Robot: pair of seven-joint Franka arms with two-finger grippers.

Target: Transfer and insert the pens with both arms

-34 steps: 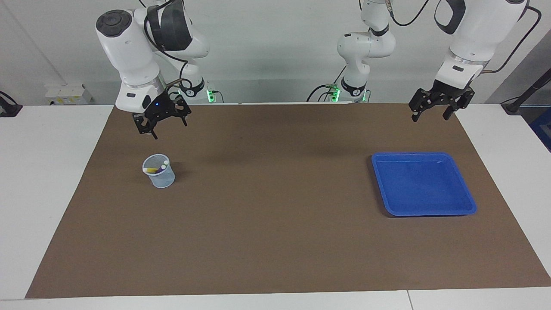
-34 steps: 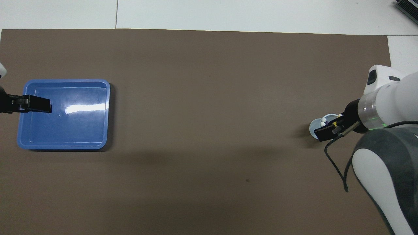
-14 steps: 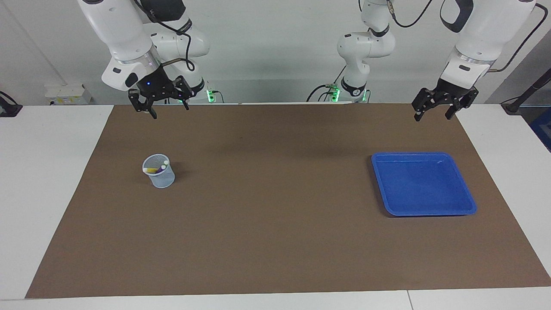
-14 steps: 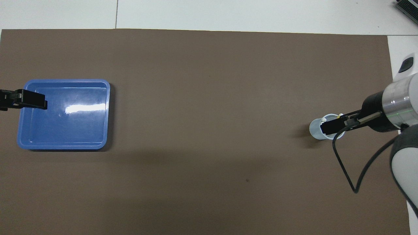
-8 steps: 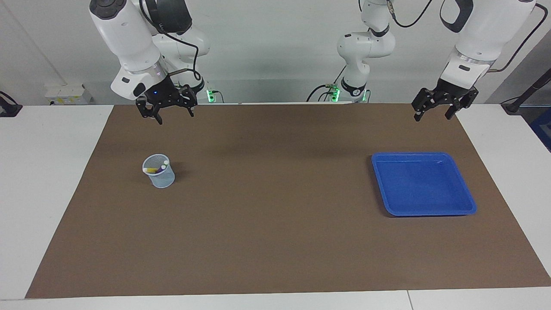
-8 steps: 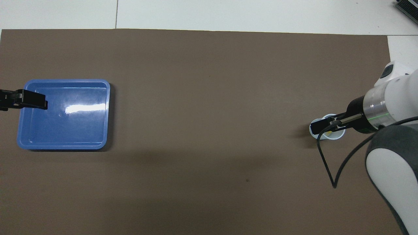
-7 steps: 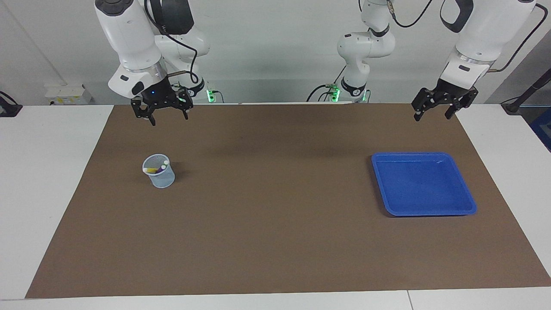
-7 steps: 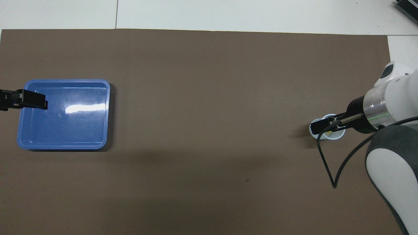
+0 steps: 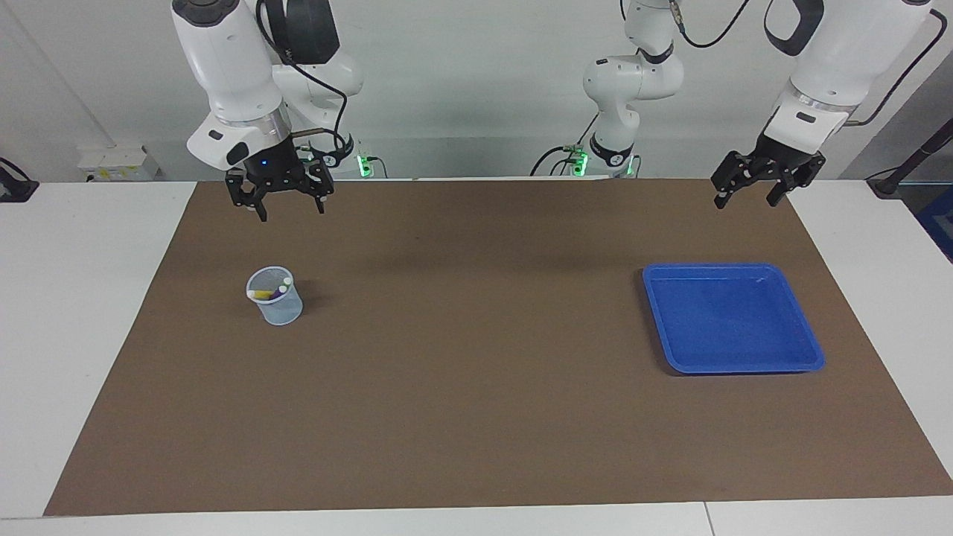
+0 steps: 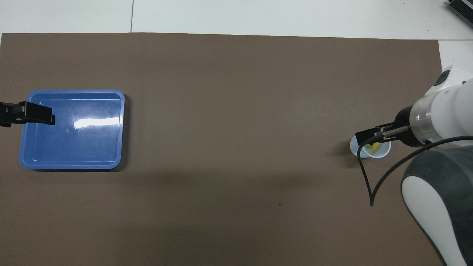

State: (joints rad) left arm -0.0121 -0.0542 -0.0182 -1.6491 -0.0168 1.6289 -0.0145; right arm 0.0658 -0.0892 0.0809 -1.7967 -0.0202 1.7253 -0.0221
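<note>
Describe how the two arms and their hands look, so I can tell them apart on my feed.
Both are bulky white jointed arms with dark grey joint pads, a silver wrist ring and a black two-finger hand. The right hand is on the pen cup's side and the left hand on the blue tray's side; both show a looping black cable.

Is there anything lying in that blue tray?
No, the blue tray shows only its bare blue floor, while the pens stand in the small cup toward the right arm's end of the table.

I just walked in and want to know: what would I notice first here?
The bright blue tray, bare inside, lies toward the left arm's end of the brown mat. Toward the right arm's end stands a small pale cup with the pens in it. The right gripper and left gripper hang open, high up.
</note>
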